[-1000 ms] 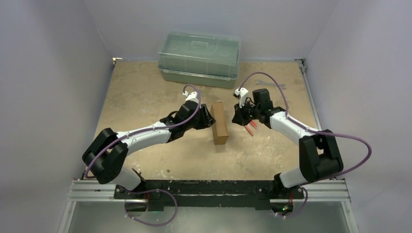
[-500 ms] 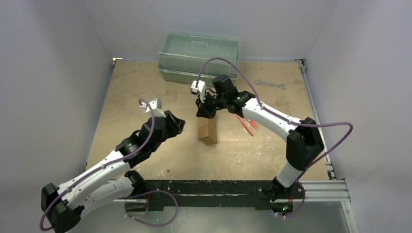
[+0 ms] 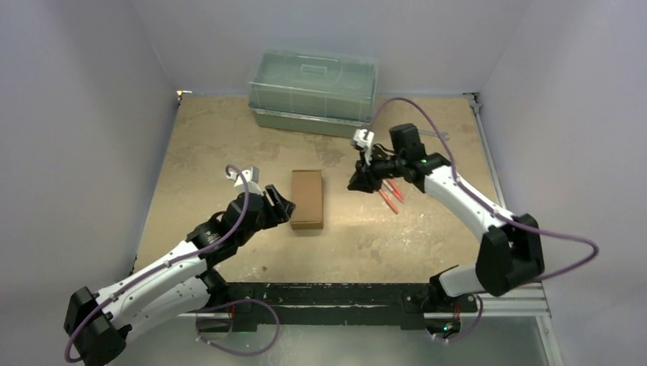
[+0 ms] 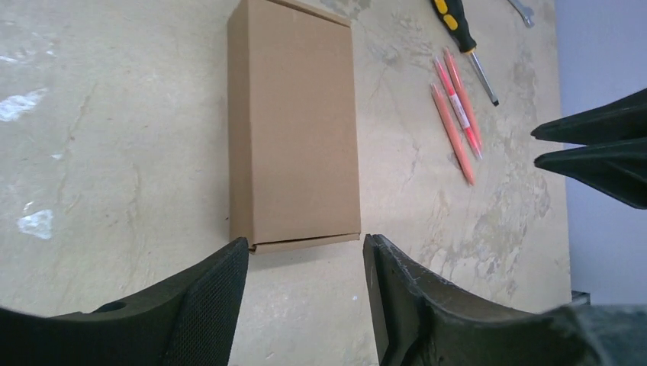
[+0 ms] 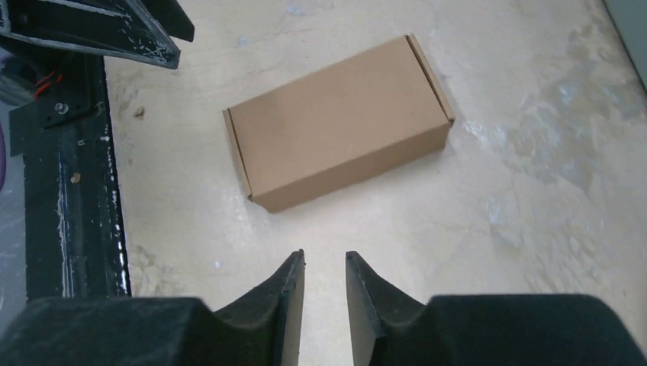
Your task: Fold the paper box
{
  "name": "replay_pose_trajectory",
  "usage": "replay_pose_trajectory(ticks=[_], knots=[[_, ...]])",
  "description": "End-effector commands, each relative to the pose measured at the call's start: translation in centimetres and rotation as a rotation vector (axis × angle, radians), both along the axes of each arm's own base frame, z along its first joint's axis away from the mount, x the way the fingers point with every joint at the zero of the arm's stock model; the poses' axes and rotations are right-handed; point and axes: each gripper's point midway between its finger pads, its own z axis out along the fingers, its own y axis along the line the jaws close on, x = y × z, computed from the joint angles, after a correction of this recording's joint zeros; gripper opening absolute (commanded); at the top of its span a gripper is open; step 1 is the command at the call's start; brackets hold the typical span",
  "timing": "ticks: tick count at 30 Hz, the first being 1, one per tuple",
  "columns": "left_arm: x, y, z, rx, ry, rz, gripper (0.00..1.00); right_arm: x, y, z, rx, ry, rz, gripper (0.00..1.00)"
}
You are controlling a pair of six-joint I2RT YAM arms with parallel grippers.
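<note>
The left gripper (image 4: 305, 245) has its jaws wide apart and empty, fingertips just short of the near end of the plain brown cardboard box (image 4: 294, 122), which lies closed and flat on the mottled beige tabletop (image 4: 91, 152). The right gripper (image 5: 324, 259), jaws parted by a narrow slit and holding nothing, stands off the box's right long edge, with bare surface between. Thin pink pens (image 4: 456, 114) lie farther right.

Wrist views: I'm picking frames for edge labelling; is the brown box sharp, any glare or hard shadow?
Left wrist view: the plain brown rectangular cardboard box is sharp and evenly lit, no glare, only a thin shadow at its near end. Right wrist view: the box is equally crisp, its near side slightly darker, shadow soft.
</note>
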Motion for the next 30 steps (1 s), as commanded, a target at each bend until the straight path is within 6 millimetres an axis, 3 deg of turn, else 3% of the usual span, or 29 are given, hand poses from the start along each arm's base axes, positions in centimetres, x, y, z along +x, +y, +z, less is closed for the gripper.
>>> replay_pose_trajectory(ticks=[1, 5, 10, 13, 16, 19, 20, 22, 24, 26, 30], knots=[[0.7, -2.7, 0.9, -0.051, -0.027, -0.092, 0.6, -0.5, -1.5, 0.3, 0.075, -0.056, -0.027, 0.33], [1.2, -3.2, 0.4, -0.011, -0.019, -0.118, 0.75, 1.1, -3.3, 1.7, 0.127, -0.071, -0.097, 0.52], [3.4, -0.4, -0.5, 0.021, 0.015, -0.047, 0.87, 3.0, -7.2, 3.0, 0.141, -0.15, -0.231, 0.97], [4.7, 0.0, 0.7, -0.061, 0.02, -0.074, 0.88, 3.4, -9.2, 4.5, 0.16, -0.206, -0.326, 0.99], [5.1, -1.3, 6.0, -0.106, -0.089, -0.193, 0.88, 4.6, -12.3, 6.8, 0.132, -0.257, -0.526, 0.99], [5.2, -0.8, 11.9, -0.031, -0.193, -0.234, 0.92, 5.0, -15.9, 11.8, 0.087, -0.331, -0.76, 0.99], [5.2, -0.3, 14.5, -0.008, -0.239, -0.226, 0.93, 4.5, -16.8, 13.7, 0.085, -0.374, -0.805, 0.99], [5.0, 0.7, 17.3, 0.032, -0.287, -0.205, 0.94, 3.0, -17.9, 17.8, 0.11, -0.473, -0.852, 0.99], [4.5, 1.9, 18.8, 0.061, -0.297, -0.173, 0.95, 1.4, -18.9, 21.5, 0.143, -0.528, -0.918, 0.99], [3.9, 2.7, 20.3, 0.048, -0.32, -0.137, 0.98, 0.1, -19.6, 23.7, 0.21, -0.501, -0.997, 0.99], [2.1, 3.4, 23.6, -0.022, -0.4, -0.116, 0.99, -1.9, -20.0, 25.6, 0.283, -0.483, -1.012, 0.99]])
